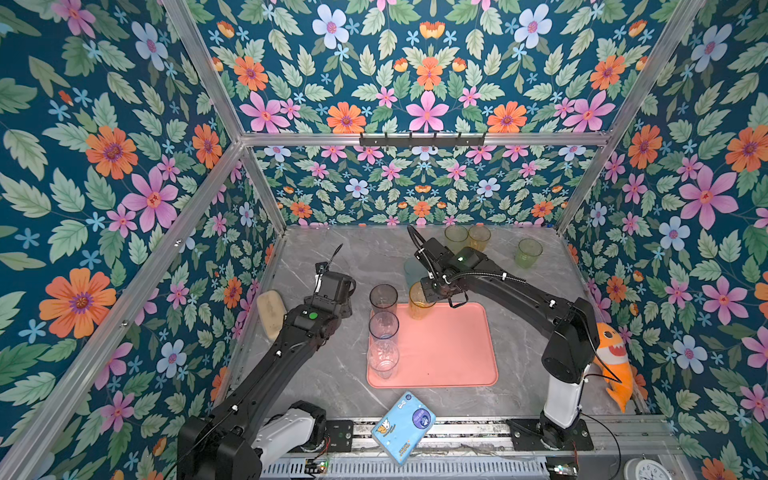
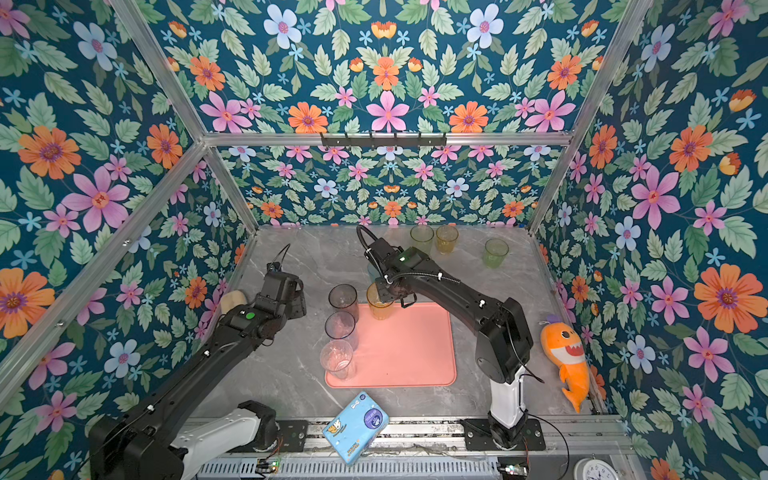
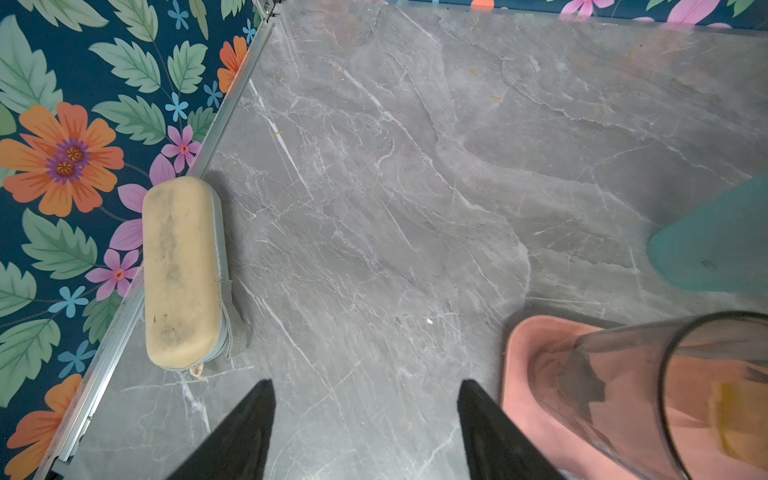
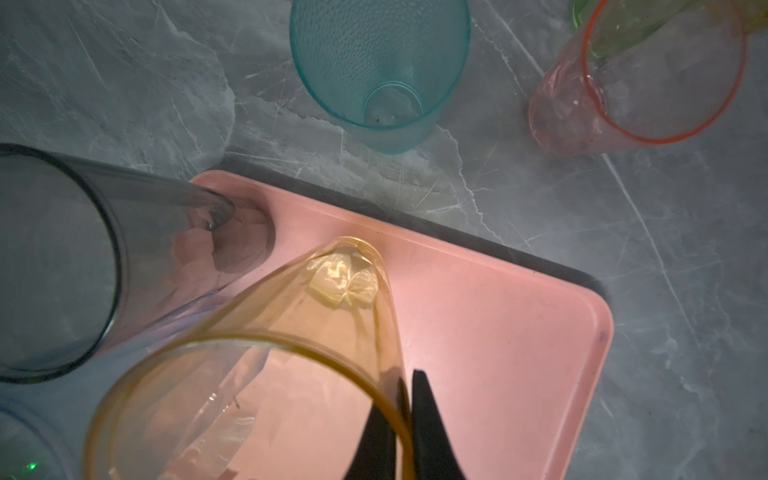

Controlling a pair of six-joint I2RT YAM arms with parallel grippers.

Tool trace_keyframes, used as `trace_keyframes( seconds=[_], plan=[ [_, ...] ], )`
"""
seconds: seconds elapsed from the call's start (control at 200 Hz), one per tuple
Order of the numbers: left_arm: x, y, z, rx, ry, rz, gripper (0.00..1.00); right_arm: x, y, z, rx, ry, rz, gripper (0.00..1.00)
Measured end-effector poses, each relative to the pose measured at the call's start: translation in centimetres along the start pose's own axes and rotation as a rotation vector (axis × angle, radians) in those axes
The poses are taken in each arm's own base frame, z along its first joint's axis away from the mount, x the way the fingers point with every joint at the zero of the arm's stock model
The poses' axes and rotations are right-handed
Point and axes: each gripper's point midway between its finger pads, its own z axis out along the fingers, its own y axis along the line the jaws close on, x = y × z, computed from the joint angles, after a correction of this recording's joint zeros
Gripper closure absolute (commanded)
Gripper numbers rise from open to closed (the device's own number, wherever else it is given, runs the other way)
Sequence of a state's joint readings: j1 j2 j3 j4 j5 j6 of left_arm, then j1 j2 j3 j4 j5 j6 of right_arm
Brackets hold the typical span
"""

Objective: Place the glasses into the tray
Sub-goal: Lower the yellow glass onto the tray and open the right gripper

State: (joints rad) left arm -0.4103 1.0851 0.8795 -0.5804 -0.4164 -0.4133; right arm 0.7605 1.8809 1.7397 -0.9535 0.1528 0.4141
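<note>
One orange glass (image 4: pixel 332 316) in right end effector (image 4: pixel 405 424)

The right tool (image 4: pixel 409 376) shows only its two finger ends in its wrist view, the rest cut off by the frame. In both top views its tips are hidden under its own housing, at the orange glass (image 1: pixel 419 305). The teal glass (image 1: pixel 411 268) just beyond it is a sliver behind the arm. Beside this tool, the smoky grey glass (image 4: pixel 62 257) and the pale blue glass (image 4: pixel 16 436) run off the edge. Farther beyond it, the yellow-green glass (image 4: pixel 579 14) is cropped. The left tool (image 3: pixel 365 382) is likewise cut off.
</note>
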Motion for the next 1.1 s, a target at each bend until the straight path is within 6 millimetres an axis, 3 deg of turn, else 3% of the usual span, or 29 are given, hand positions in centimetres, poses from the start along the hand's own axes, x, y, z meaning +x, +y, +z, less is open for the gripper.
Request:
trace_keyframes(
  seconds=[0.98,1.1],
  plan=[
    [-0.1,0.2,-0.4,0.005,-0.009,-0.007,0.28,1.2,-1.5,2.1,0.096,0.047,0.056,1.0],
    [-0.2,0.2,-0.5,0.009,-0.013,-0.01,0.28,1.3,-1.5,2.1,0.098,0.049,0.061,0.94]
  ],
)
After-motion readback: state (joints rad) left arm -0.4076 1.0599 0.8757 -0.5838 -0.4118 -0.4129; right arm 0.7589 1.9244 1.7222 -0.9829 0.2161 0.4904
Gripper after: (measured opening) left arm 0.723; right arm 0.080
